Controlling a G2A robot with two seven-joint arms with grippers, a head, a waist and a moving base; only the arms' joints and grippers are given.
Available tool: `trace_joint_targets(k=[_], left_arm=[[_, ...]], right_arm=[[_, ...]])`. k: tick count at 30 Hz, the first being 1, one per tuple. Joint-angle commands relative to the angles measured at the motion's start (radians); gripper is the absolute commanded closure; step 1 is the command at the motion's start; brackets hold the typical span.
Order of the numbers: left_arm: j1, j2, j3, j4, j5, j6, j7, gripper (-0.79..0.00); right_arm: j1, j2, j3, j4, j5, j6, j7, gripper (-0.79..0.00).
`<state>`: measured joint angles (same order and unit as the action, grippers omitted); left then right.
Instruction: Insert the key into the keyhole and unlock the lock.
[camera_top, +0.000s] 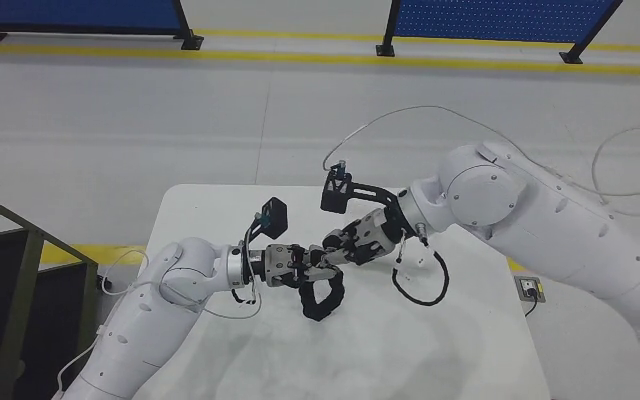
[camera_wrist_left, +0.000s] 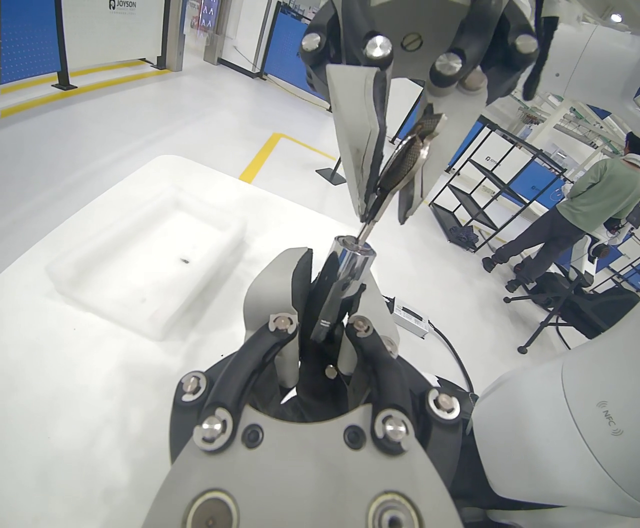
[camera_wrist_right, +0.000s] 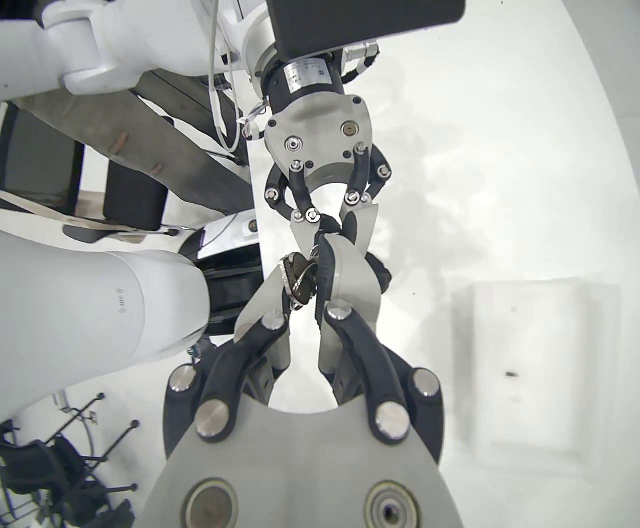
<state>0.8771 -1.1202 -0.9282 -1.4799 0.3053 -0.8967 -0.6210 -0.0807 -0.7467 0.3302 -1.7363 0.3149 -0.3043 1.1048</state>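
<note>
Chrome lock (camera_wrist_left: 346, 267) clamped in left gripper (camera_wrist_left: 332, 275) jaws; right gripper (camera_wrist_left: 382, 210) jaws pinch key (camera_wrist_left: 406, 154), tip at keyhole (camera_wrist_left: 361, 246). Seemingly the insertion step; next needs a straight push.

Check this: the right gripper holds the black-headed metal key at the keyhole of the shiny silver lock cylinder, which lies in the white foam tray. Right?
Not quite. The shiny silver lock cylinder is not in the white foam tray; the left gripper clamps it, as the left wrist view shows. The rest stands.
</note>
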Motion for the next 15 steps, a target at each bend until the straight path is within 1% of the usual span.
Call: trace_joint_targets(k=[1, 3, 6, 9, 10, 11, 12, 15], left_arm=[[0.001, 0.001, 0.001, -0.002, 0.006, 0.001, 0.000, 0.000], [0.001, 0.001, 0.002, -0.004, 0.009, 0.001, -0.001, 0.000], [0.001, 0.001, 0.005, -0.005, 0.008, -0.001, -0.002, 0.000], [0.002, 0.002, 0.007, -0.005, 0.004, -0.007, 0.001, 0.000], [0.003, 0.002, 0.007, -0.005, 0.003, -0.009, 0.002, 0.000], [0.004, 0.003, 0.007, -0.005, 0.001, -0.012, 0.004, 0.000], [0.006, 0.003, 0.007, -0.004, -0.003, -0.017, 0.007, 0.000], [0.012, 0.004, 0.003, -0.003, -0.014, -0.029, 0.016, 0.000]], right_arm=[[-0.007, 0.002, 0.012, -0.012, 0.014, 0.051, 0.005, 0.000], [-0.019, 0.005, 0.028, -0.022, 0.025, 0.089, -0.014, 0.000], [-0.034, 0.010, 0.047, -0.043, 0.031, 0.137, -0.004, 0.000], [-0.055, 0.017, 0.066, -0.061, 0.034, 0.161, -0.004, 0.000], [-0.063, 0.020, 0.072, -0.066, 0.033, 0.164, -0.005, -0.317], [-0.069, 0.022, 0.079, -0.072, 0.030, 0.166, -0.003, -0.699], [-0.077, 0.025, 0.087, -0.076, 0.029, 0.169, -0.006, -0.785], [-0.107, 0.038, 0.117, -0.083, 0.018, 0.163, -0.037, -0.785]])
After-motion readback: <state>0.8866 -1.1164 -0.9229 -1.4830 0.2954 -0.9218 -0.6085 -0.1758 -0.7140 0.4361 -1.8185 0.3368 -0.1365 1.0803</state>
